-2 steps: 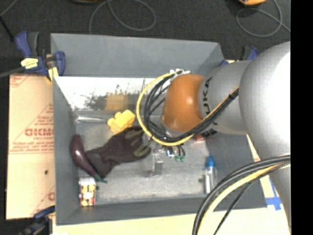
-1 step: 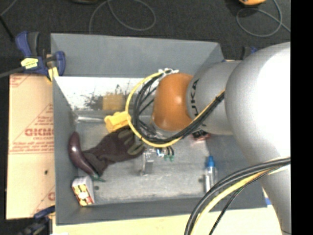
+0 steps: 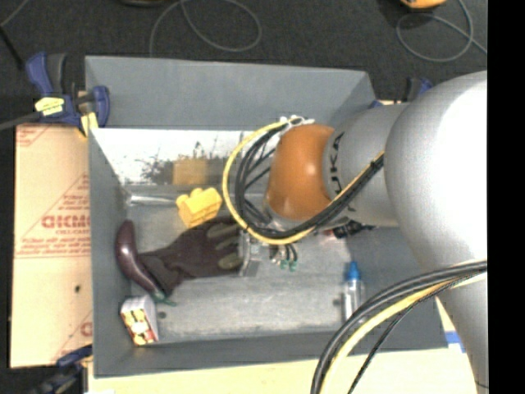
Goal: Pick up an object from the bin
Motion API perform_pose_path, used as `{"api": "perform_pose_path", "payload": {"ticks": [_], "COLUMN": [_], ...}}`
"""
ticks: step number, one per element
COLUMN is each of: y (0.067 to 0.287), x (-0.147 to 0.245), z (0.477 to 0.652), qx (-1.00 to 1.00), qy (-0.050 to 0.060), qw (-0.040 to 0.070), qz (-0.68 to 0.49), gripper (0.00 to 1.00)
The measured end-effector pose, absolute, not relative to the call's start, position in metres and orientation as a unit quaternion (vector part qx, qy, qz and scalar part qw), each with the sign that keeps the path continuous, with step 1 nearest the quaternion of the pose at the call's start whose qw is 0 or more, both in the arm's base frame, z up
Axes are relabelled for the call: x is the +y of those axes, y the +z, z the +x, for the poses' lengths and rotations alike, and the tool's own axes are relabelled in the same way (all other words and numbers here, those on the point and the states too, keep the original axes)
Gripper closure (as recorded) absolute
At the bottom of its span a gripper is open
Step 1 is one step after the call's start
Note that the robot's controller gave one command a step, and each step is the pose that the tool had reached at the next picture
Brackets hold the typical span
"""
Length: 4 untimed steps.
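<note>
Entry: I am seeing the gripper (image 3: 253, 258) hanging low near the middle of the grey metal bin (image 3: 246, 310), tucked under the arm's orange wrist cover (image 3: 299, 179); open or closed, I cannot tell.

It is meeting the right-hand end of a limp dark brown fabric glove (image 3: 187, 254) that is lying flat, which makes it the likely candidate.

- A glossy purple aubergine-shaped toy (image 3: 125, 257) is touching the glove's other end by the left wall.
- A yellow plastic block (image 3: 199, 206) is crowding just behind it.
- A small printed carton (image 3: 139, 320) is sitting in the front-left corner.
- A blue-capped clear tube (image 3: 351, 290) is lying front-right.

I am judging the bare floor along the front wall as the open room.
</note>
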<state>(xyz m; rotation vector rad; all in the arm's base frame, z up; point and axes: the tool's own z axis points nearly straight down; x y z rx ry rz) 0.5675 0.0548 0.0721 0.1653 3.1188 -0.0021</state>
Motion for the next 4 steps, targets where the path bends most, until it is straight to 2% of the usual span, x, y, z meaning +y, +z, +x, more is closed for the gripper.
{"api": "perform_pose_path", "payload": {"ticks": [1, 2, 3, 4], "y": [0.072, 0.117, 0.161, 0.185], "x": [0.055, 0.058, 0.061, 0.062], "z": [0.568, 0.567, 0.580, 0.581], "qx": [0.999, 0.999, 0.999, 0.998], "qy": [-0.001, -0.002, -0.002, -0.002], "qw": [0.009, 0.005, 0.010, 0.011], "qz": [0.052, 0.036, -0.045, -0.060], "gripper": [1.00, 1.00, 1.00, 1.00]}}
